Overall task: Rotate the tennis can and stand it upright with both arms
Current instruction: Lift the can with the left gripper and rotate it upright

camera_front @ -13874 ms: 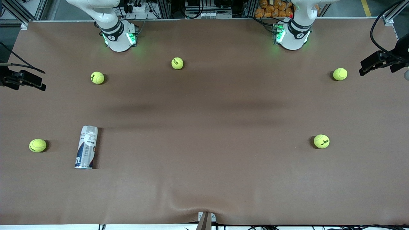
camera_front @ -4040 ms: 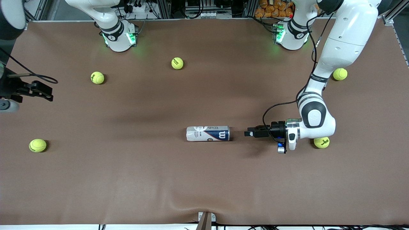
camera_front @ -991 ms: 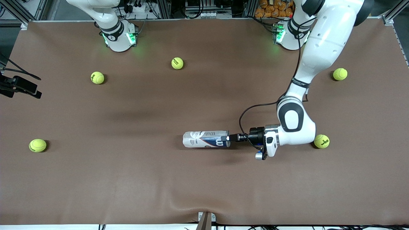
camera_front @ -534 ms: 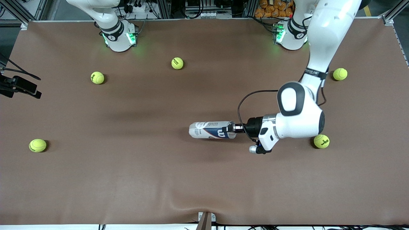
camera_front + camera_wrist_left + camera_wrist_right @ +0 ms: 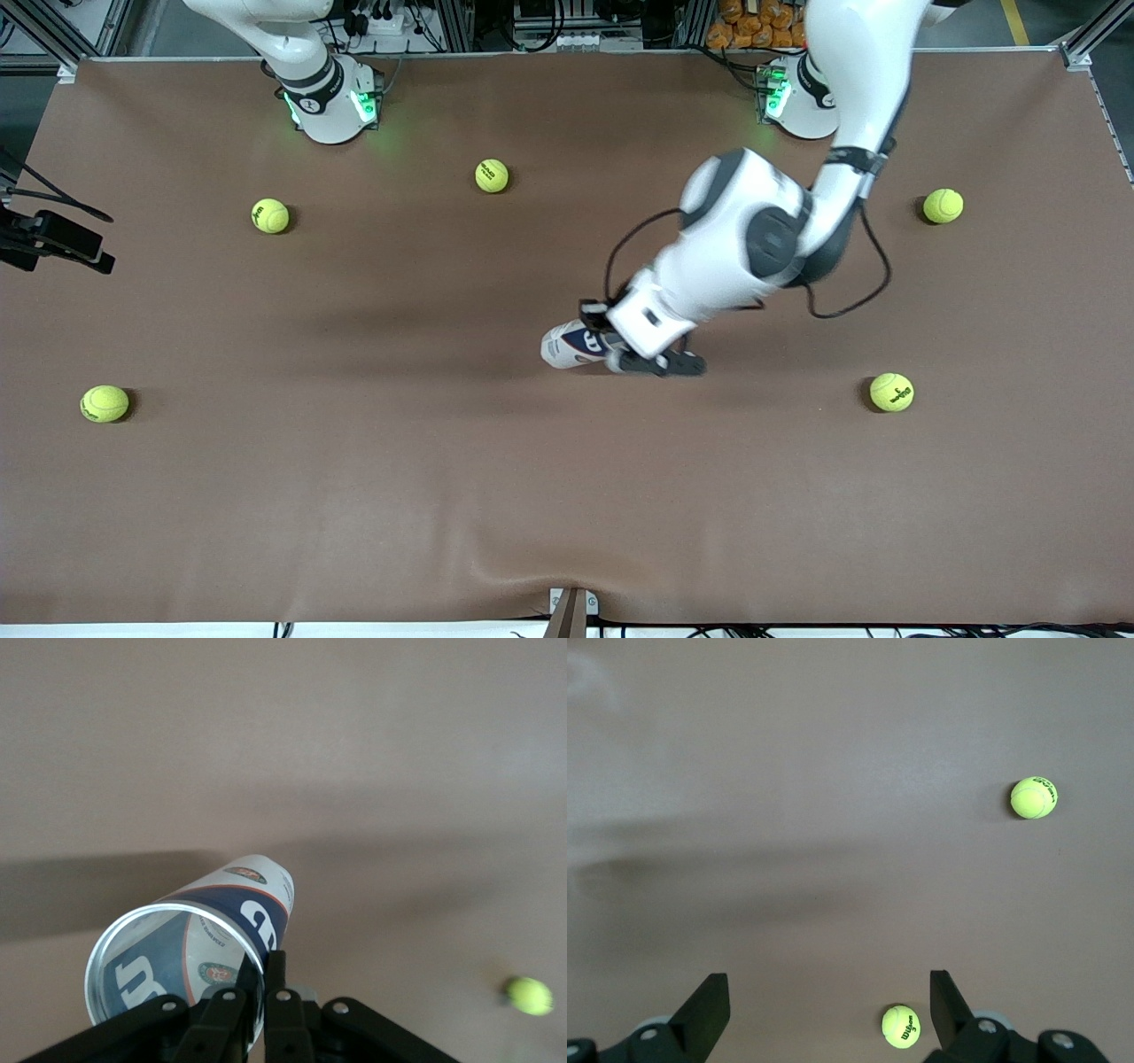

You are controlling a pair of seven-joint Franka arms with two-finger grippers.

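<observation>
Mid-counter [image 5: 354,496]: your left tool [image 5: 252,988] pinches rim of tennis can [image 5: 571,344], one finger inside open mouth, one outside; can tilted, closed end low toward counter below tool. Your right tool [image 5: 824,1005] waits at right arm's end, fingers spread wide, two tennis balls [image 5: 1034,797] beneath it.

The can [image 5: 571,345] hangs tilted from the left gripper [image 5: 261,979], pinched at its rim, over mid-table [image 5: 399,496].
</observation>
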